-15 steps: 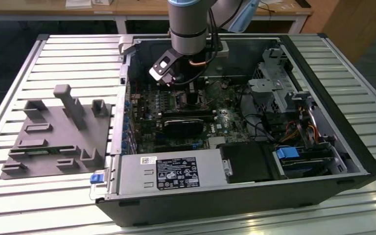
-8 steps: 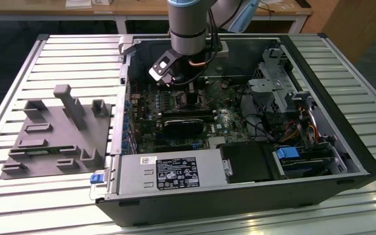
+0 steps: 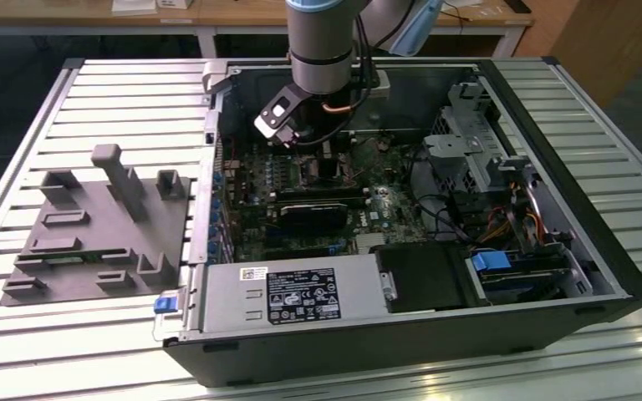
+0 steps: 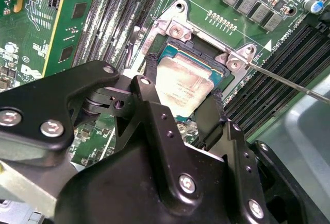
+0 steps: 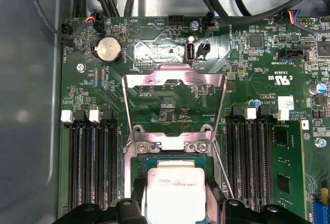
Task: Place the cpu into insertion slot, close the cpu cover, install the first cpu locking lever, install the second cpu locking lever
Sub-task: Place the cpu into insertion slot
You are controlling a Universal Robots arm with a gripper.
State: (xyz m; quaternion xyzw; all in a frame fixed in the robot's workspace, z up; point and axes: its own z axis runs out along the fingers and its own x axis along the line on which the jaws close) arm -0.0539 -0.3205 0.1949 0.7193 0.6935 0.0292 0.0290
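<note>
cpu [image 5: 176, 193]: flat square, dull silver-grey metal top, sitting in insertion slot [image 5: 170, 160] (dark socket, silvery rim) | cpu cover [image 5: 154, 78]: thin silvery frame, sitting open beside slot | gripper [image 4: 183, 95]: matte black fingers [image 4: 146, 92] clamping cpu's opp. edges | arm [image 3: 321, 33]: pointing down into open PC case [image 3: 622, 276]

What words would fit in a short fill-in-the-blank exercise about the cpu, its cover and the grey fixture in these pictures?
1. The cpu lies ____ the insertion slot, under the gripper.
2. The cpu cover is ____, swung back from the slot.
3. The grey fixture lies on the exterior view's ____ of the computer case.

Missing words: in; open; left.
</note>
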